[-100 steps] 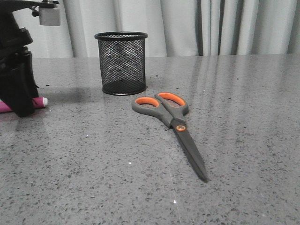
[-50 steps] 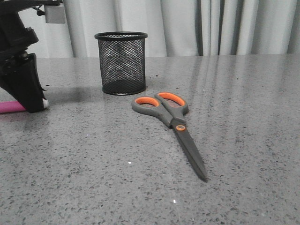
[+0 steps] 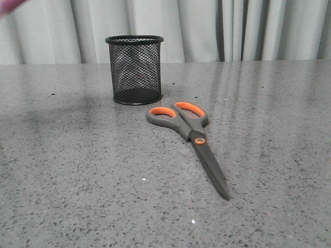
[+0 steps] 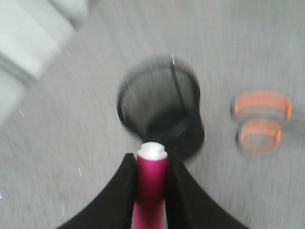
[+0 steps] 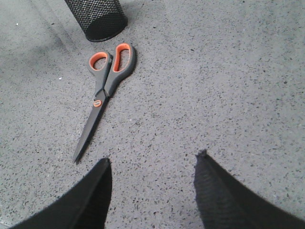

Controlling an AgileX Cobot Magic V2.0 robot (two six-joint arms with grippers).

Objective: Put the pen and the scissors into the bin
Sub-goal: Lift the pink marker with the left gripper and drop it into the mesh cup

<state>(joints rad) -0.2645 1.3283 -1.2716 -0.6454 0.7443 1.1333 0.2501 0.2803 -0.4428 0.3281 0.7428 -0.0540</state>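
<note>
Pen: the pen [image 4: 152, 183] is clamped between the two fingers of the left pincer [image 4: 151, 164], white tip pointing away from the wrist; in the front view only a pink blur shows at the upper left corner [image 3: 10, 5], well above the table [image 3: 77, 170].
Bin: the bin [image 4: 162, 117] stands upright on the table, just beyond the pen's tip as the left pincer sees it, its open mouth in view. Nothing is visible inside it, though the left wrist view is blurred.
Scissors: the scissors [image 3: 189, 139] lie flat on the table near the bin, orange loops toward it, blades away; untouched, and well ahead of the right pincer [image 5: 152, 186].
Right pincer: partly open, holding nothing, hanging over bare table.
Done: the pen appears lifted and gripped, by my reading.
Left: neither item is in the bin. The pen has to be brought over the mouth and released; the scissors have to be grasped, raised and dropped in.
Progress: roughly a quarter, judged from how things lie.
</note>
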